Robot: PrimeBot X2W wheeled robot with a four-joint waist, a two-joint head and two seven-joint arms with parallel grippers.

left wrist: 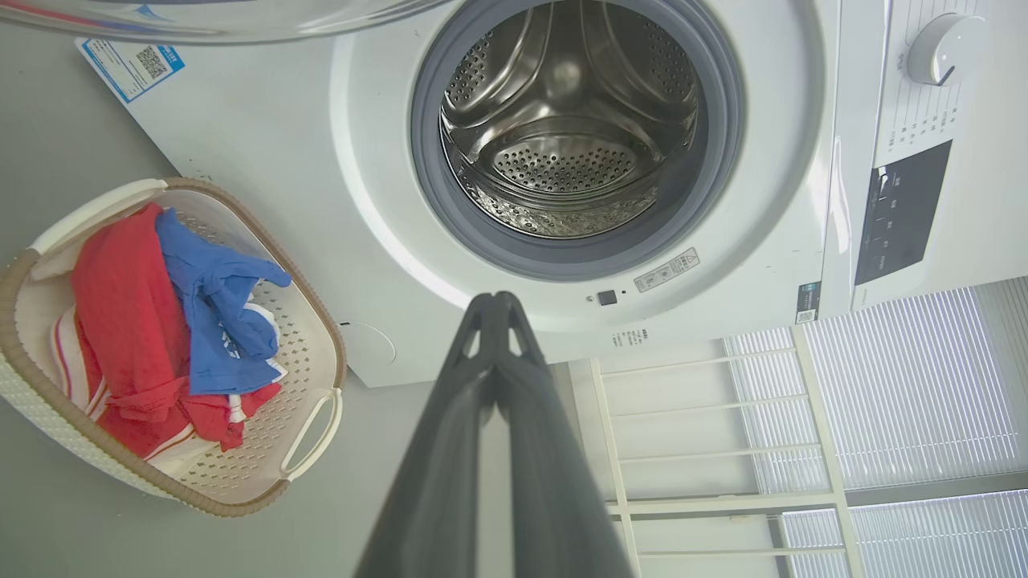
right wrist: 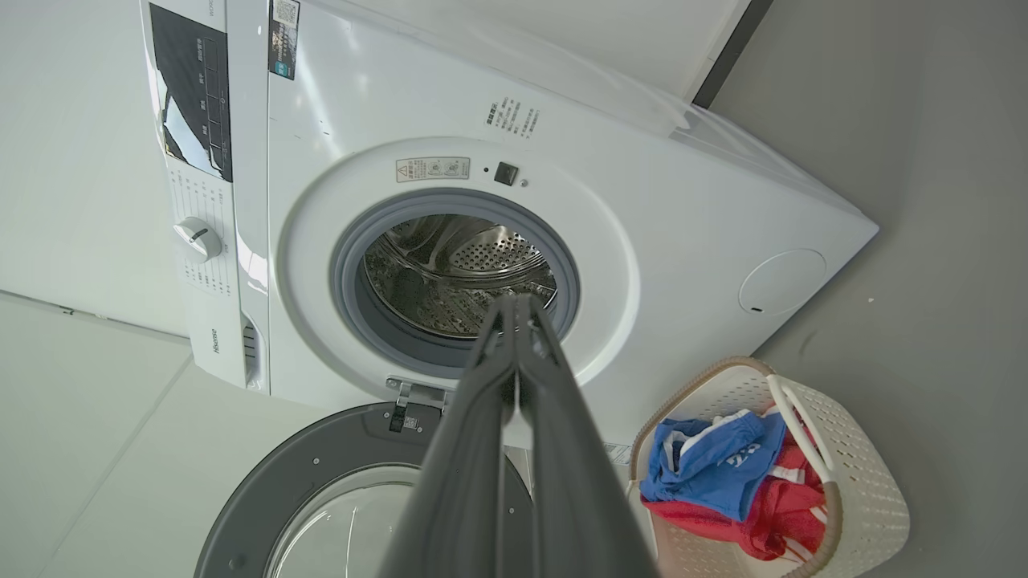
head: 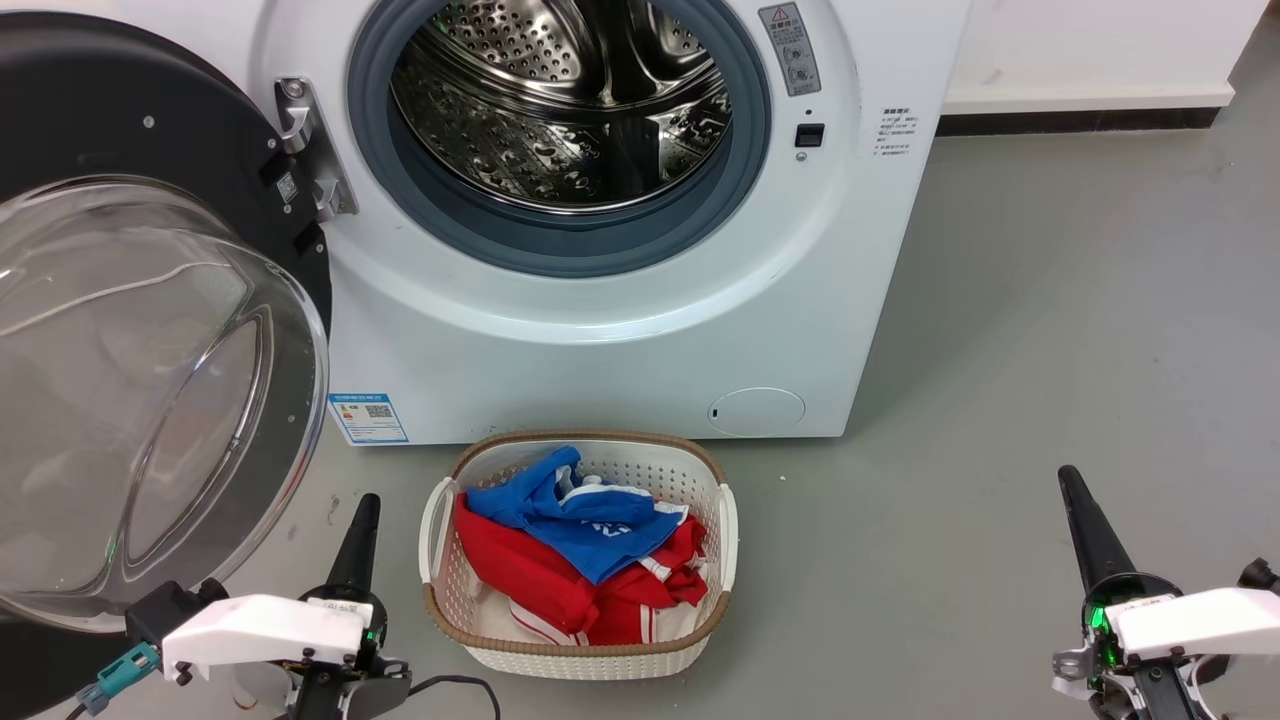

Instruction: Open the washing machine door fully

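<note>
- Washing machine door (head: 130,120): stands swung wide open on the robot's left of the drum opening, inner face turned toward the head camera, glossy black ring around a clear bulging glass bowl (head: 150,400).
- Hangs from the metal hinge (head: 305,150) at the left edge of the round recess in the washing machine (head: 620,350).
- Machine body: sits on the grey floor (head: 1050,350) against a pale wall (head: 1100,40), mouth uncovered, with a grey rubber ring (head: 560,250) framing the perforated steel drum (head: 560,110).
- Carries a small blue sticker (head: 368,418) low on the front left, just beside the lower edge of the glass bowl.
- Left gripper (head: 368,503): hovers at the lower left of the head view, long dark fingers pressed together tip to tip, clasping nothing.
- Points up toward the machine, near the bottom rim of the glass bowl, with a strip of floor showing between.
- Right gripper (head: 1068,478): hovers at the lower right over bare floor, well apart from machine and door, fingers likewise closed tip to tip around nothing.
- Laundry basket (head: 575,650): white with a brown rim, stands on the floor just in front of the machine, between the two grippers.
- Holds a red garment (head: 530,590) with a blue garment (head: 590,525) lying on top.
- Both wrist views: look along the joined fingers toward the open drum.
</note>
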